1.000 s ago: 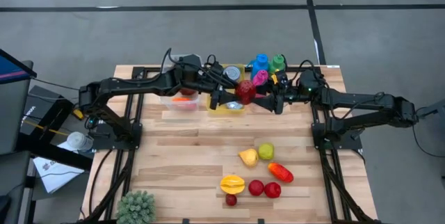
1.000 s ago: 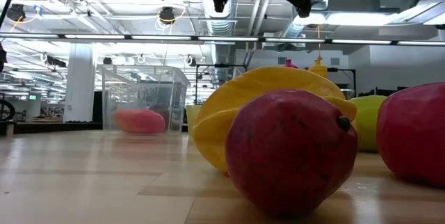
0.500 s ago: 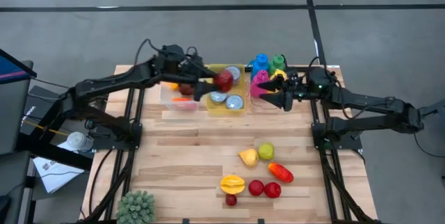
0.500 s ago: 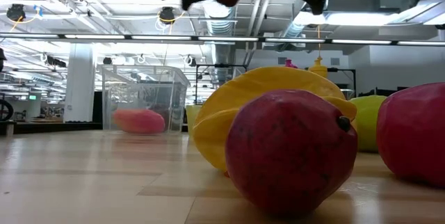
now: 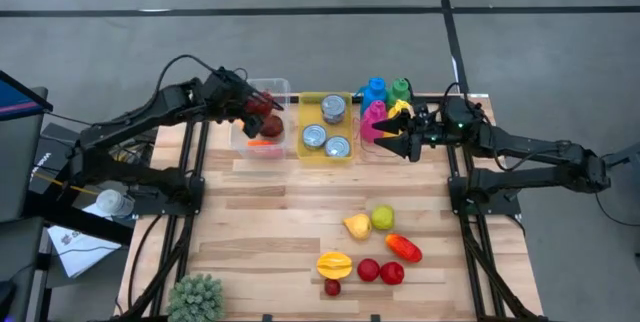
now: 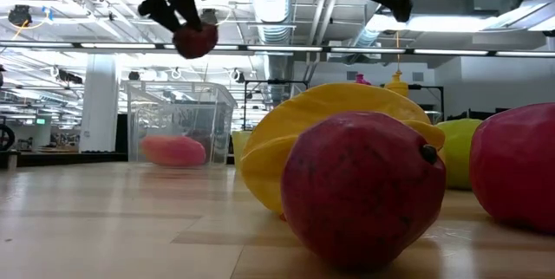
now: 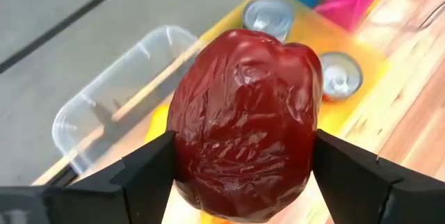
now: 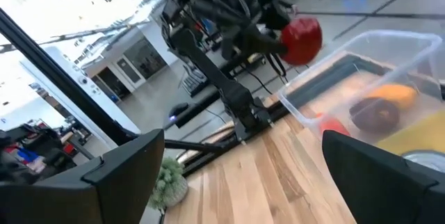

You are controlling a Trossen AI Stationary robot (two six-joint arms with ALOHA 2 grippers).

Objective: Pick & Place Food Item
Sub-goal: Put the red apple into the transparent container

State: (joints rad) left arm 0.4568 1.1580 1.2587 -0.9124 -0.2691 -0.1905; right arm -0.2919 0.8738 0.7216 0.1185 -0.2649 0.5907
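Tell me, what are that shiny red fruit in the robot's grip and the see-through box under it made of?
The red fruit looks like moulded plastic: glossy, wrinkled skin with hard highlights, clamped in the left end effector. It could be real, though the sheen suggests a toy. The clear bin seems thin transparent plastic, its contents visible through the walls.

Left claw [image 5: 262, 114] raised and clamped; right claw [image 5: 392, 134] hangs raised, fingers spread.

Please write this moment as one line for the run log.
left hand: shut on red fruit, above clear bin | right hand: open, holds nothing, near bottles | step: not yet dropped
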